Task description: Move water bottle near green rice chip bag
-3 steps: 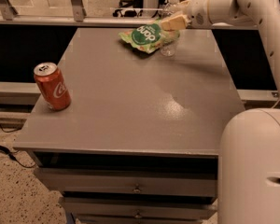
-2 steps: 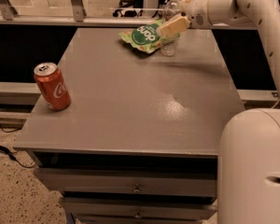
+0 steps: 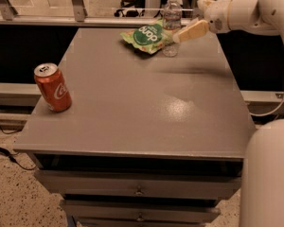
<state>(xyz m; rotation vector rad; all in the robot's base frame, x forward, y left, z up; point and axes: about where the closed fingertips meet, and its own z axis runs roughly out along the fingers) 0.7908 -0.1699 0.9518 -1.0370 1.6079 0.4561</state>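
Note:
The water bottle [image 3: 172, 26], clear with a white cap, stands upright at the far edge of the grey table [image 3: 146, 108]. Its left side touches the green rice chip bag [image 3: 146, 35], a crinkled light-green pouch with a dark green round logo. My gripper [image 3: 189, 22] is just to the right of the bottle, open and holding nothing. One tan finger [image 3: 192, 30] points down-left toward the bottle's lower part, close to it but apart from it. The white arm [image 3: 248, 14] reaches in from the right.
A red soda can [image 3: 52, 87] stands upright near the table's left edge. Drawers [image 3: 139, 190] sit under the tabletop. A railing [image 3: 75, 4] runs behind the far edge. A white part of the robot [image 3: 270, 174] fills the lower right.
The gripper has opened wider and pulled back to the right. The bottle, hidden by the fingers before, now stands free beside the bag.

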